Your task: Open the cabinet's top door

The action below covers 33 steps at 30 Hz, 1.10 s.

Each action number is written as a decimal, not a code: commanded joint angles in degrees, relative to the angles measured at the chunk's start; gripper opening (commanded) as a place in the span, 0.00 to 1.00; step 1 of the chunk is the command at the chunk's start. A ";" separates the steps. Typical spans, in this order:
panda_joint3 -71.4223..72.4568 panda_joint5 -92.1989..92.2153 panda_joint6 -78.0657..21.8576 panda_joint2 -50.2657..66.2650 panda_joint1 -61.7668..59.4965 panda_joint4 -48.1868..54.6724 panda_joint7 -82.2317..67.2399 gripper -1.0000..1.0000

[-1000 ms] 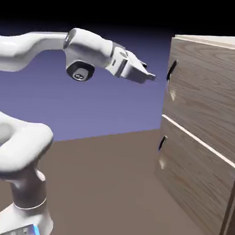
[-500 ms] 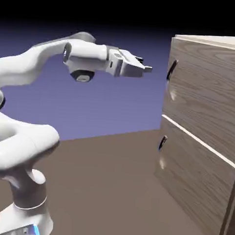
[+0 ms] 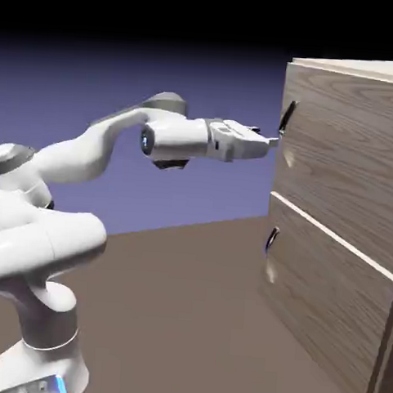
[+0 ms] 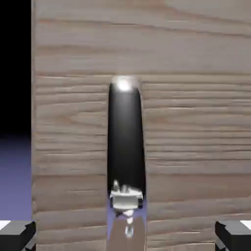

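Hand view, nearest first: gripper (image 4: 125,236) spread wide, 2 fingertips (image 4: 17,235) well apart at the bottom edge, nothing held between them. Beyond, dark curved handle (image 4: 126,142) runs upright, its lower end lying between the fingertips' lines; contact not seen. Behind it, top door (image 4: 196,117), horizontal grain, closed.
Exterior view: arm (image 3: 79,156) reaches toward the exterior view's right, gripper just beside the upper handle. Cabinet (image 3: 338,208) stands at the exterior view's right, 2 panels stacked; top door is the upper 1.
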 commanded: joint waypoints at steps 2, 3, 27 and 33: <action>0.79 1.47 -0.27 0.52 -3.99 3.63 -0.15 0.50; 1.26 2.33 -0.43 0.81 -6.31 5.74 -0.24 0.50; -18.00 -1.26 -48.59 -6.91 2.40 -28.36 -10.86 0.00; -24.27 -4.52 -63.54 -7.13 -4.41 -32.26 -12.43 0.00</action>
